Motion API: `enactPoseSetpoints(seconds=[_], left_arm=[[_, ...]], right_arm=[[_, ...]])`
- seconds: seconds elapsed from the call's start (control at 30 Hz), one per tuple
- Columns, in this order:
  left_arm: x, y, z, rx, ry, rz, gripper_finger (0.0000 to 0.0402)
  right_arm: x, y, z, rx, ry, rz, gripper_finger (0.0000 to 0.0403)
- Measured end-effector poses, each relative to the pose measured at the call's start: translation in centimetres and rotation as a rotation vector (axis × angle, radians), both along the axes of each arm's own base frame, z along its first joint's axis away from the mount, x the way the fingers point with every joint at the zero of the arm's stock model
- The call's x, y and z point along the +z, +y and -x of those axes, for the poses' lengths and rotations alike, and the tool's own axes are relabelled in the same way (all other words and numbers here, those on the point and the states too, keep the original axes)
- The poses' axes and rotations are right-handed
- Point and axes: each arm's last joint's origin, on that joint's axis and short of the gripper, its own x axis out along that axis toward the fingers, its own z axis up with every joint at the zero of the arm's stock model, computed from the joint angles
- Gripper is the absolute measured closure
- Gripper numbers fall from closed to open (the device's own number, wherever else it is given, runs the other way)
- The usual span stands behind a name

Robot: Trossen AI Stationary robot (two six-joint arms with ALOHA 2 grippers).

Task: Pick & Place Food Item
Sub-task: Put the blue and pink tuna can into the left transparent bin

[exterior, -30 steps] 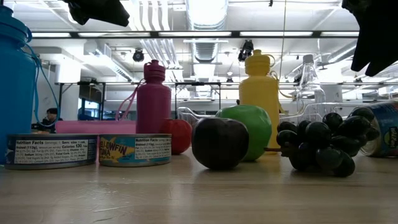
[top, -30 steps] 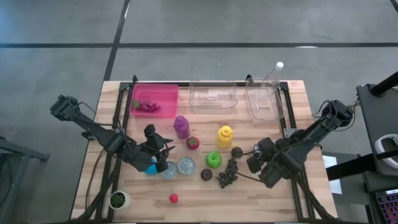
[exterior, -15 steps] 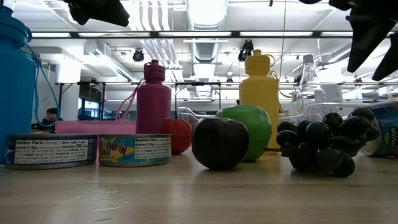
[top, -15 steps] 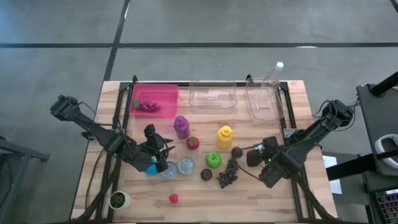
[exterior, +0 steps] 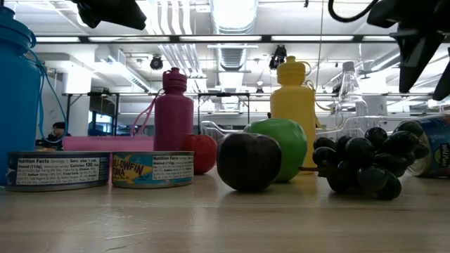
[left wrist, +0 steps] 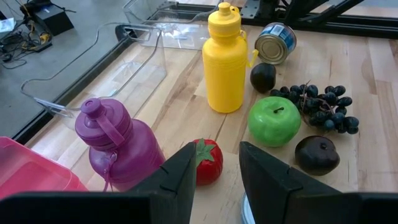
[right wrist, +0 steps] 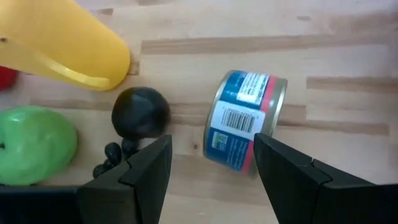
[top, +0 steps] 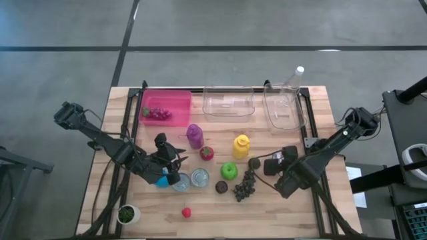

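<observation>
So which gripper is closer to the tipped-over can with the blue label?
The right. The right gripper hangs open just above the tipped can, fingers to either side of it. The left gripper sits across the table beyond the yellow bottle, near the purple bottle.

The table (top: 313, 207) is pale planked wood with a matt grain. The 2 bottles, yellow (left wrist: 225, 59) and purple (left wrist: 118, 143), look like smooth plastic, and the clear bins (top: 229, 102) are glossy transparent plastic. The tipped can (right wrist: 244, 121) is metal with a paper label; the green apple (left wrist: 273, 121) shines.
</observation>
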Motion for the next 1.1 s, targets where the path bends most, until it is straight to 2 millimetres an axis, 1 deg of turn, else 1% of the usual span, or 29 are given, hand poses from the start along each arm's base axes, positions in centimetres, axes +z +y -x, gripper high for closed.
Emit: enactPoseSetpoints(seconds=[0.1, 0.17, 0.33, 0.43, 0.63, 0.77, 1.0, 1.1], left_arm=[[0.0, 0.0, 0.0, 0.0, 0.0, 0.0, 0.0278], [0.0, 0.0, 0.0, 0.0, 0.0, 0.0, 0.0278], [0.0, 0.0, 0.0, 0.0, 0.0, 0.0, 0.0278], [0.0, 0.0, 0.0, 0.0, 0.0, 0.0, 0.0278], [0.0, 0.0, 0.0, 0.0, 0.0, 0.0, 0.0278], [0.0, 0.0, 0.0, 0.0, 0.0, 0.0, 0.0278], [0.0, 0.0, 0.0, 0.0, 0.0, 0.0, 0.0278], [0.0, 0.0, 0.0, 0.0, 0.0, 0.0, 0.0278]], right_arm=[[-0.2, -0.2, -0.3, -0.059, -0.01, -0.007, 0.0179], [-0.4, -0.4, -0.6, -0.062, 0.008, 0.004, 0.0179], [-1.0, -1.0, -1.1, -0.108, 0.081, -0.037, 0.0175], [-1.2, -1.4, -1.4, -0.125, 0.123, -0.064, 0.016], [-1.3, -2.0, -1.8, -0.155, 0.125, -0.064, 0.0113], [-1.4, -2.1, -1.9, -0.191, 0.122, -0.062, 0.0087], [-1.5, -2.1, -1.8, -0.197, 0.127, -0.056, 0.0063], [-2.0, -2.2, -1.7, -0.202, 0.143, -0.044, 0.0057]])
